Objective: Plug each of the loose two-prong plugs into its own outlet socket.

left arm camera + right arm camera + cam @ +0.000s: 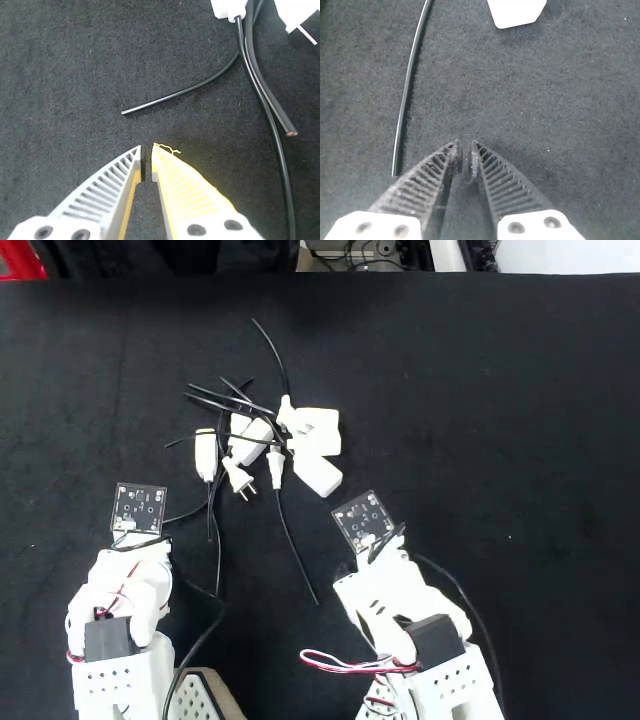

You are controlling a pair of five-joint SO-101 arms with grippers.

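From my station, the left gripper point(147, 150) was clenched on nothing, its white and yellow fingertips almost touching just above the black table point(520, 390). The right gripper point(465, 150) was likewise pinched nearly together with nothing between its dark fingers. In the high view both arms sat at the near edge, and the task's things lay in one tangle mid-table: at about one o'clock from the left arm and eleven o'clock from the right, well apart from both grippers. Two white outlet sockets point(318, 448) lay touching each other on the three o'clock side of the tangle. Beside them, toward nine o'clock, lay the loose plugs point(238, 478), among them a yellow-tipped plug point(205, 452) nearest the left arm, all trailing black cables point(296, 545). One small plug point(287, 416) lay against the farther socket; I could not tell whether it was seated. A cut cable end point(185, 92) lay just ahead of the left fingertips, and a socket's corner point(516, 11) lay ahead of the right ones.
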